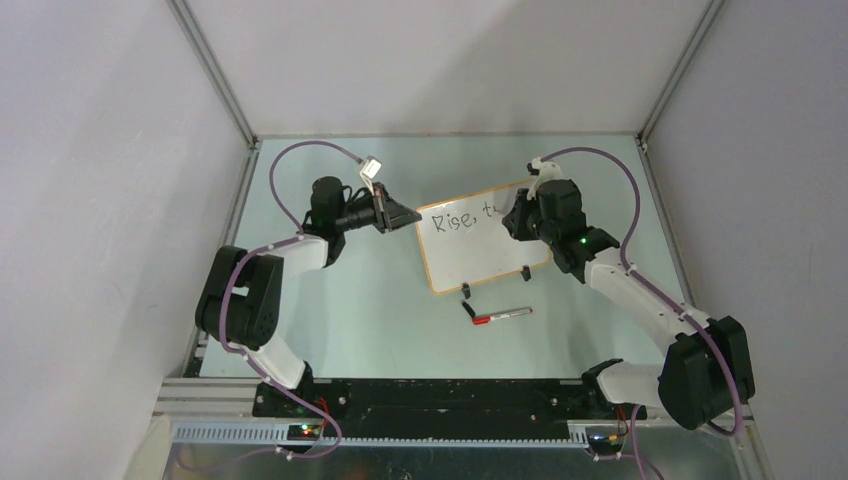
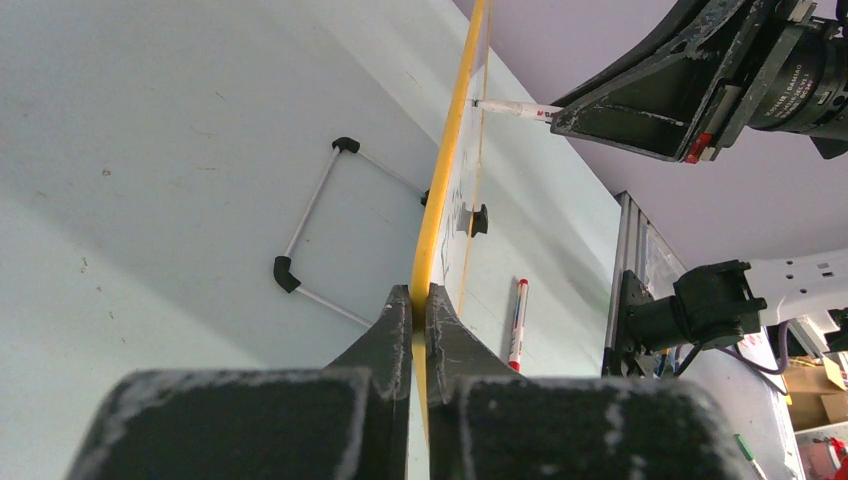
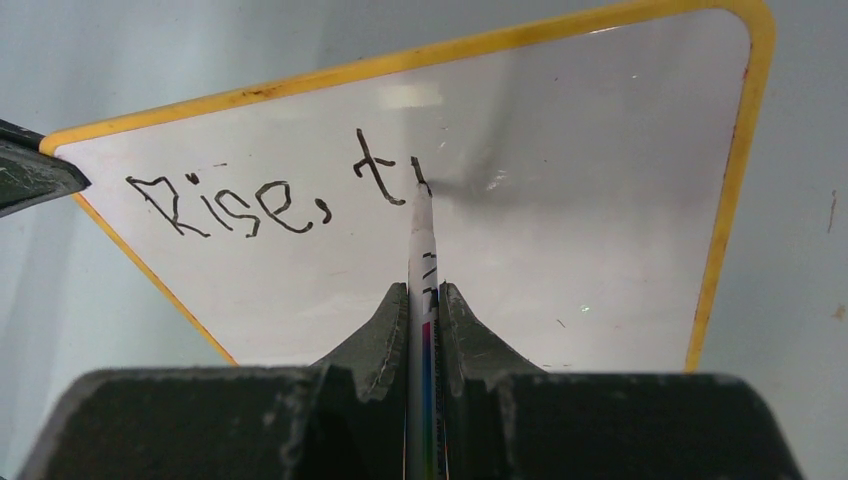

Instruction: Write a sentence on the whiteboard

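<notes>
The whiteboard (image 1: 480, 240) with its yellow-orange frame stands tilted mid-table on black clip feet. Black handwriting on it, the sentence (image 3: 270, 195), reads "Rise, t" plus one started stroke. My left gripper (image 1: 405, 215) is shut on the whiteboard's left edge (image 2: 425, 270), seen edge-on in the left wrist view. My right gripper (image 3: 424, 290) is shut on a white marker (image 3: 421, 235) whose black tip touches the board just right of the "t". From above, the right gripper (image 1: 520, 218) covers the board's upper right part. The marker (image 2: 515, 108) also shows in the left wrist view.
A second marker with a red cap (image 1: 502, 315) lies on the table in front of the board, a black cap (image 1: 467, 291) beside it. A white wire stand (image 2: 320, 225) with black corners lies behind the board. Grey walls enclose the table.
</notes>
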{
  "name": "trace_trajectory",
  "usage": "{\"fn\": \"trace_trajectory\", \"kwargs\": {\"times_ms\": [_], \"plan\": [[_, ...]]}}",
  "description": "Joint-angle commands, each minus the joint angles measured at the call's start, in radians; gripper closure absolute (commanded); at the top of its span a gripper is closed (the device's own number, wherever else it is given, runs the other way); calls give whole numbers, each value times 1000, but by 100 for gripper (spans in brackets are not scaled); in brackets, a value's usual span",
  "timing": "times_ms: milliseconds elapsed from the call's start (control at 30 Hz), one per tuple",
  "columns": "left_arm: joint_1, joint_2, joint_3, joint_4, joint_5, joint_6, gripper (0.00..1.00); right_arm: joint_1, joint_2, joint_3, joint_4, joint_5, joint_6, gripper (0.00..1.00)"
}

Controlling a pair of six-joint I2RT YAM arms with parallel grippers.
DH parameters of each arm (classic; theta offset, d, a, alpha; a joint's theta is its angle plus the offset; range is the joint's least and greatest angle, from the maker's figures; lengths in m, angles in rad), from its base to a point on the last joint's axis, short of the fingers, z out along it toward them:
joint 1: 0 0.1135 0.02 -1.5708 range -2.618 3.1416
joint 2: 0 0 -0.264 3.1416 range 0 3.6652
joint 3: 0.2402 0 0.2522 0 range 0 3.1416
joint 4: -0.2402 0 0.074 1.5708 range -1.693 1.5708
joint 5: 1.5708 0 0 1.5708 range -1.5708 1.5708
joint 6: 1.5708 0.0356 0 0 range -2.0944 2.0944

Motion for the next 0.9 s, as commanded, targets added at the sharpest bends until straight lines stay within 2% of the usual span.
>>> {"fn": "trace_trajectory", "kwargs": {"times_ms": [0,867], "plan": [[8,-39,13,8,9,31,97,-5,10,48,34,-20,-4,100],[8,-37,13,8,9,32,97,-24,20,56,41,-15,-2,100]]}}
